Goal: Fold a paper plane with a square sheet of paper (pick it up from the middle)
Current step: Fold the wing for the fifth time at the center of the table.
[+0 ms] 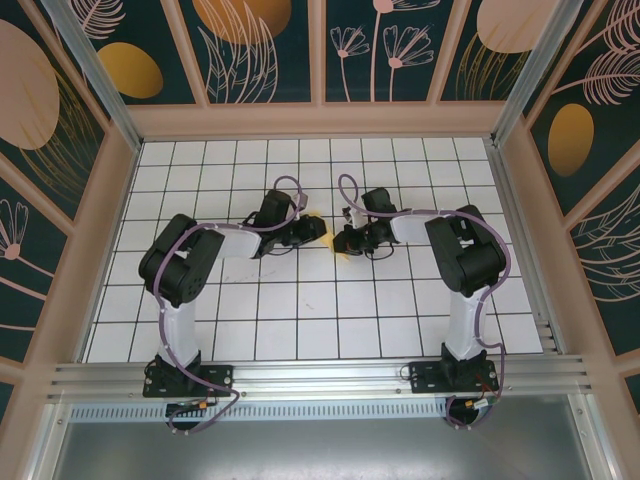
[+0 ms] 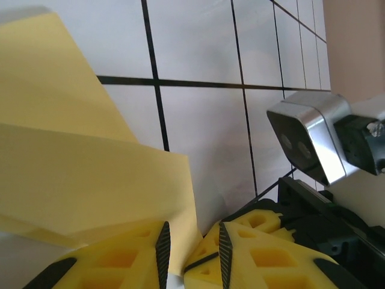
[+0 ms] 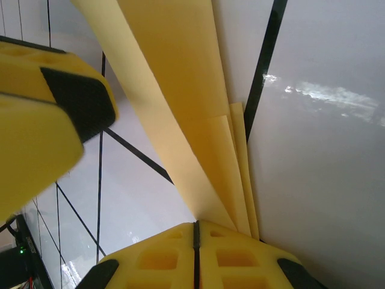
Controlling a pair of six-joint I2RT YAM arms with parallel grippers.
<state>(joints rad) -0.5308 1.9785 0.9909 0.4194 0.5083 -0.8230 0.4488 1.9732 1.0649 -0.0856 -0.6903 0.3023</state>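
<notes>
Table: white grid-tiled table (image 1: 300, 310), and both arms reach in to meet just toward 12 o'clock of its centre.
Left arm: the left arm (image 1: 185, 265) rises from its base at 7 o'clock, elbow out to the left, wrist aimed toward 3 o'clock.
Right arm: the right arm (image 1: 465, 255) mirrors it from 5 o'clock, its wrist aimed toward 9 o'clock, so the two wrists nearly touch.
Paper: the sheet of paper (image 2: 90, 174) sits right between the two wrists. It is pale yellow and already folded into overlapping layers. From overhead only slivers of yellow peek out around the black wrists.
Left gripper: the left gripper (image 2: 192, 229) is at 9 o'clock of the paper. Its yellow foam fingers (image 2: 120, 262) stand a little apart, with a clear gap between the black pads. A corner of the folded sheet dips down into that gap, and the pads are not pressing on it.
Right gripper: the right gripper (image 3: 195, 226) is at 3 o'clock of the paper, its pads squeezed together with only a thin seam showing. In the right wrist view a narrow folded strip runs from 12 o'clock straight down to that seam and looks pinched at the tips.
Wrist camera: in the left wrist view the silver camera housing (image 2: 310, 141) on the right wrist looms at 3 o'clock, close by.
</notes>
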